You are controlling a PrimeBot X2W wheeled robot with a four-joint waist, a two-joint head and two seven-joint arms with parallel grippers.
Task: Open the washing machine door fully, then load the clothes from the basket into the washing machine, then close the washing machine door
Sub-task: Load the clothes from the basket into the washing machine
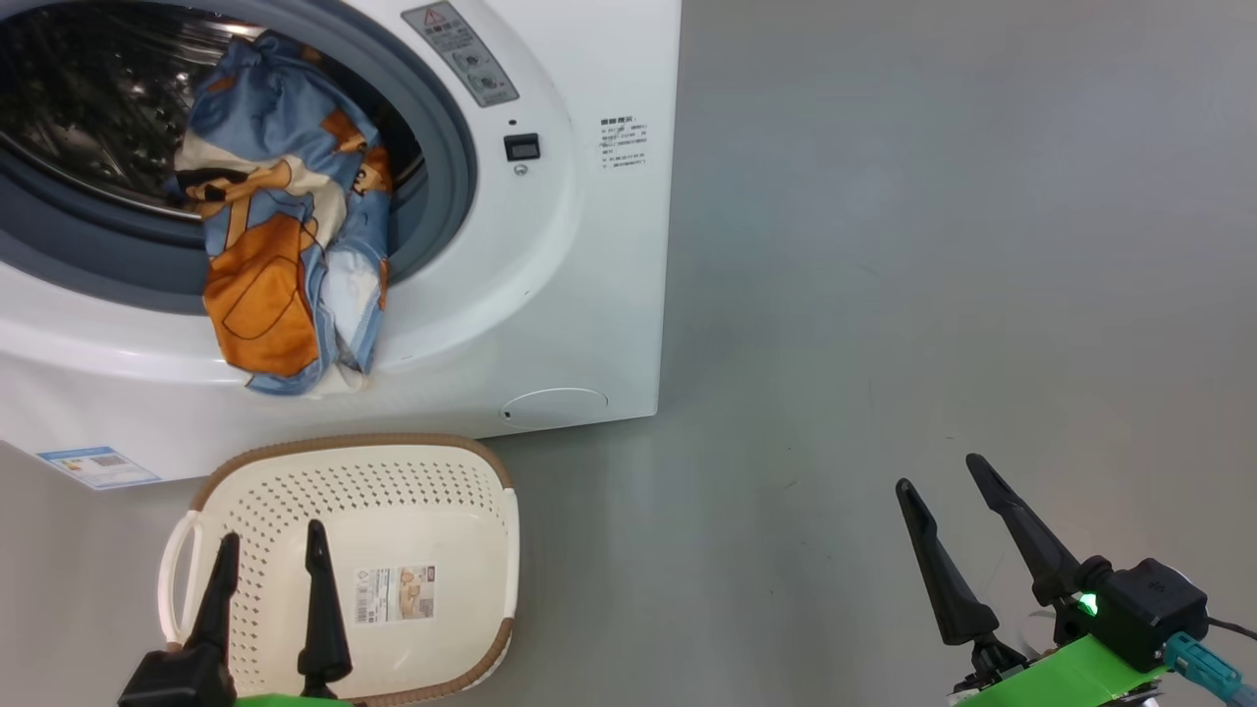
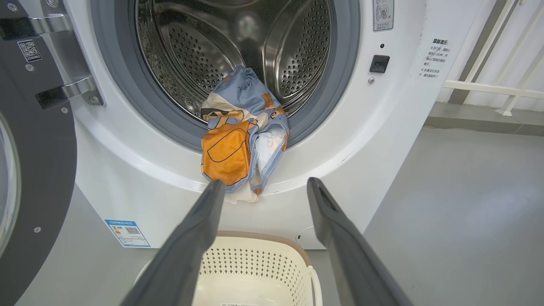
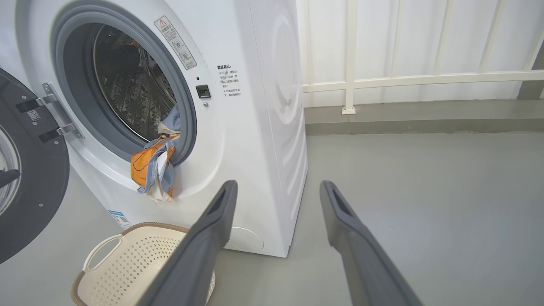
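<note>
Across the washing machine (image 1: 550, 245) rim, clothes (image 1: 285, 226) hang half out; basket (image 1: 432, 501) just below; left gripper (image 1: 273, 532) and right gripper (image 1: 939, 471) spread, holding nothing

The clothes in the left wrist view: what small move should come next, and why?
Probably bring the open left gripper forward to the clothes and grip the hanging part to pull it out: they drape over the grey seal, half outside, and the basket is empty.
</note>
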